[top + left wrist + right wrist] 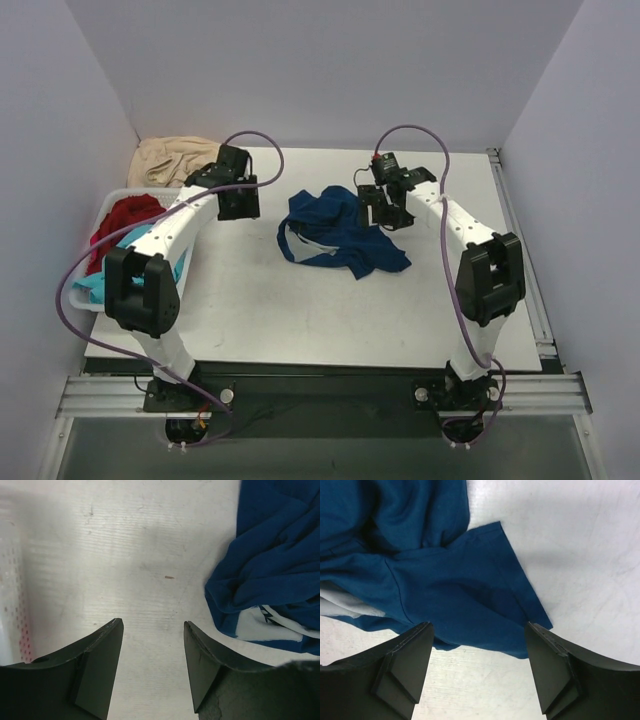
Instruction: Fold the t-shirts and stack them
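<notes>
You've got a white perforated plastic basket (pixel 112 193) at the left edge w/ a red t-shirt (pixel 125 218) and a turquoise t-shirt (pixel 88 289) bundled inside; a tan cloth (pixel 172 160) lies just behind it. White surface (pixel 300 310), pale lilac walls (pixel 300 70). The navy blue t-shirt (pixel 335 235) lies crumpled mid-surface, long axis far-left to near-right, flat flap at the near-right end. Left jaws: spread, empty, over bare surface beside it. Right jaws: spread over the flap, gripping nothing.

Matt navy cloth t-shirt (pixel 325 222), scuffed smooth table (pixel 300 310), perforated plastic bin (pixel 14 600)
</notes>
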Action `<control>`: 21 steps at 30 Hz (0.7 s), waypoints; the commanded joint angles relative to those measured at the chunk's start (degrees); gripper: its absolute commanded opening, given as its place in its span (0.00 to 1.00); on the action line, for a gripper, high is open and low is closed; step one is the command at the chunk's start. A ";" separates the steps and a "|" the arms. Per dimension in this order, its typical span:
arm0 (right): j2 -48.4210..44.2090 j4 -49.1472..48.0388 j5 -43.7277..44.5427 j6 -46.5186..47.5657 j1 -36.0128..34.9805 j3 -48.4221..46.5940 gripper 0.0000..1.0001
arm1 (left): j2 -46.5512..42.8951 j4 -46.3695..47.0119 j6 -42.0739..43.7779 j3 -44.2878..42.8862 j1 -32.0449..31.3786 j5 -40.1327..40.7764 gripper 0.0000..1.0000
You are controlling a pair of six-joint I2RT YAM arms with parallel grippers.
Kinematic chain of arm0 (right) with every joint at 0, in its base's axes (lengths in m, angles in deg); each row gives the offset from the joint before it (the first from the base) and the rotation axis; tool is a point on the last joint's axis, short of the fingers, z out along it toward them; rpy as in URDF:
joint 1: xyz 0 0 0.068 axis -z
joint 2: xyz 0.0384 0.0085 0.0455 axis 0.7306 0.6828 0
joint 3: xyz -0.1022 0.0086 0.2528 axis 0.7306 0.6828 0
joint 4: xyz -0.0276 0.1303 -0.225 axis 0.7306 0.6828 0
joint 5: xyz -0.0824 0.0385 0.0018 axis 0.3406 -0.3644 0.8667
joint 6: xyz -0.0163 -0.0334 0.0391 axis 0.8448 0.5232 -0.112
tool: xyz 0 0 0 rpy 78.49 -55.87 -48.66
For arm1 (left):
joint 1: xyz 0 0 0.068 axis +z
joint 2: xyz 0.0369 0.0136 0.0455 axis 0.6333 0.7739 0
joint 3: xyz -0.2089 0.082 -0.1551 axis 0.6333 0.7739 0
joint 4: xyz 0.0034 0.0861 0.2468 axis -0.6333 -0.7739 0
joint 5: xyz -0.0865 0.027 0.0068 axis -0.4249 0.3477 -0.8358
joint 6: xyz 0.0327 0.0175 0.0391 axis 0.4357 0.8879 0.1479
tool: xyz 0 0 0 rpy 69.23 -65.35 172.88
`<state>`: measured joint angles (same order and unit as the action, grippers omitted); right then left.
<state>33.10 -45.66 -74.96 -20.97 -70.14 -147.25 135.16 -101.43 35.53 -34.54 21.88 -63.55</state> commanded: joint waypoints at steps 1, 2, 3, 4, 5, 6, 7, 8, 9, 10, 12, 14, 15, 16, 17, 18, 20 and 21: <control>-1.07 2.08 -1.63 -1.35 0.35 2.41 0.74 | 2.32 4.88 -0.73 0.45 -0.26 -4.84 0.62; -0.99 2.08 -1.63 -1.53 0.26 3.02 0.72 | 3.03 5.14 -0.65 0.45 -0.43 -5.64 0.62; -0.99 2.17 -3.80 -1.53 0.35 3.46 0.72 | 3.74 5.93 -0.64 0.54 -0.52 -6.69 0.62; -0.90 2.08 -4.26 -1.79 0.26 4.60 0.72 | 4.96 6.37 -0.56 0.54 -0.69 -7.40 0.62; -0.90 2.08 -4.52 -1.88 0.26 5.13 0.72 | 5.67 6.81 0.05 0.37 -0.78 -8.10 0.62; -0.81 2.08 -5.40 -1.88 0.26 5.66 0.72 | 6.37 7.42 0.32 0.28 -1.13 -8.54 0.62; -0.64 2.08 -5.84 -1.88 0.26 6.45 0.71 | 7.77 7.78 0.58 0.10 -1.22 -9.42 0.62; -0.55 2.08 -6.37 -1.70 0.26 6.80 0.71 | 8.48 7.96 1.46 -0.33 -1.31 -10.12 0.62; -0.20 2.08 -6.81 -1.44 0.35 6.98 0.69 | 9.19 8.13 1.64 -0.60 -1.49 -10.82 0.62; -0.02 2.08 -7.33 -1.18 0.26 7.33 0.68 | 10.41 8.39 1.90 -0.60 -1.57 -10.83 0.62; 0.77 2.17 -7.86 -1.09 0.35 7.51 0.66 | 11.21 9.27 2.61 -0.43 -1.58 -13.28 0.62; 1.03 2.17 -8.04 -1.00 0.26 7.69 0.65 | 11.65 9.80 3.04 -0.16 -1.58 -14.43 0.62; 1.38 2.17 -8.13 -1.00 0.35 7.69 0.65 | 11.57 10.24 3.13 0.01 -1.58 -15.65 0.62; 1.65 2.17 -7.96 -1.09 0.35 7.69 0.65 | 11.48 10.42 3.57 0.10 -1.58 -16.53 0.62; 2.17 2.17 -7.95 -1.26 0.52 7.51 0.65 | 11.30 10.42 3.75 0.10 -1.58 -17.24 0.62; 2.53 2.17 -7.95 -1.52 0.53 7.42 0.65 | 10.95 10.24 3.92 0.28 -1.58 -18.73 0.62; 3.14 2.34 -7.69 -1.79 0.96 7.16 0.64 | 9.90 10.86 4.98 1.50 -1.58 -20.84 0.62; 3.93 2.43 -7.69 -2.14 1.05 6.90 0.64 | 9.64 11.47 5.33 2.03 -1.58 -22.42 0.62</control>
<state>35.22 -45.60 -82.44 -22.30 -69.77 -139.87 147.42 -93.25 38.61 -33.75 20.38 -80.18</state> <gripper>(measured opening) 0.641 0.621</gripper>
